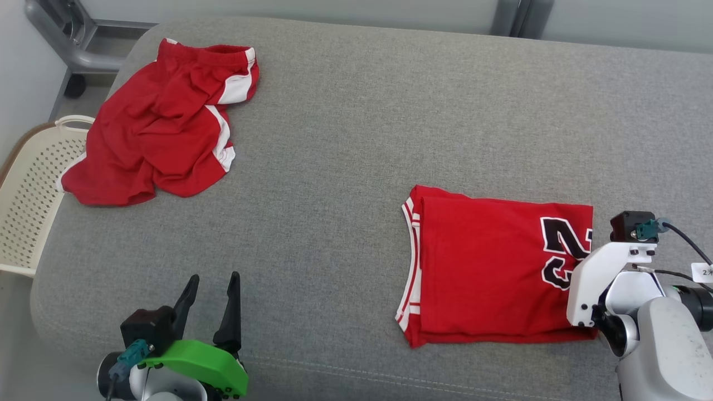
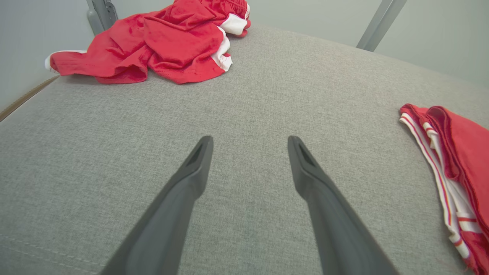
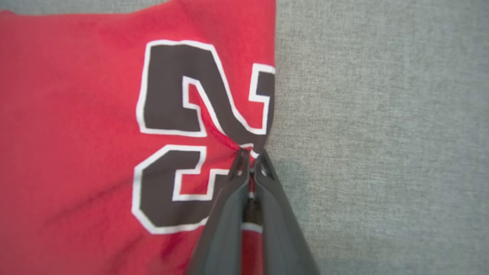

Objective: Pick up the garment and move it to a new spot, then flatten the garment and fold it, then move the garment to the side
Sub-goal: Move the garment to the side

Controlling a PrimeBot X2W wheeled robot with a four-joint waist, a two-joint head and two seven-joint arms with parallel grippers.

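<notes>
Folding is looking done: jersey lying squared, well apart from the shorts; I'm pinching its edge with the right gripper, left gripper hanging open. Sideways move is remaining, I'm judging.

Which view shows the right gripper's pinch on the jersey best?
Right wrist view: the right gripper is shut on the jersey edge, by the number. Head view hides that edge behind the wrist; left wrist view shows the striped end.
</notes>
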